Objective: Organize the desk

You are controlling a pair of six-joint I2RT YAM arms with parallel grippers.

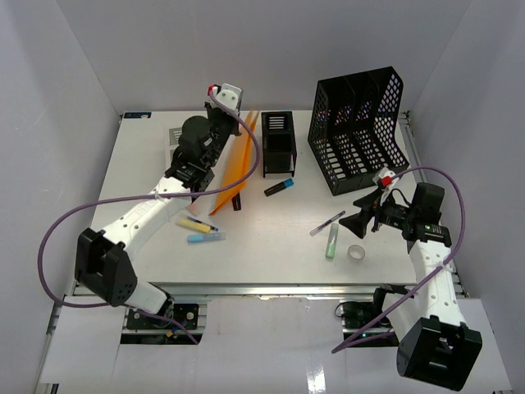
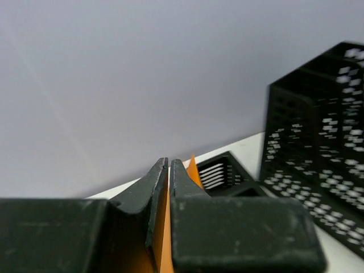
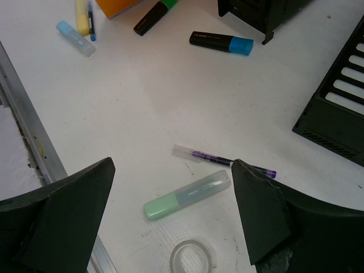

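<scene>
Slippage is the first worry in the left wrist view. The left claw (image 2: 169, 170) is clenched on a thin orange plastic folder (image 2: 164, 233) and pinches only its edge, so I judge the sheet could flex or slide out. Beyond the claw and to its right stand a small black slotted organiser (image 2: 219, 173) and a tall black mesh file rack (image 2: 318, 165). A swing that way could snag the folder on either.

In the top view the folder slants down from that claw, its low end close to a black marker with a green cap (image 1: 238, 201). Dragging it could sweep the marker across the large white desk (image 1: 271, 246).

In the right wrist view the right claw (image 3: 173, 164) is spread wide, gripping nothing, above the desk. Below its fingers lie a clear purple pen (image 3: 222, 159) and a pale green highlighter (image 3: 185, 195), with a clear tape roll (image 3: 193, 259) nearer the wrist. Closing here would catch nothing, as the claw is well above the items.
</scene>
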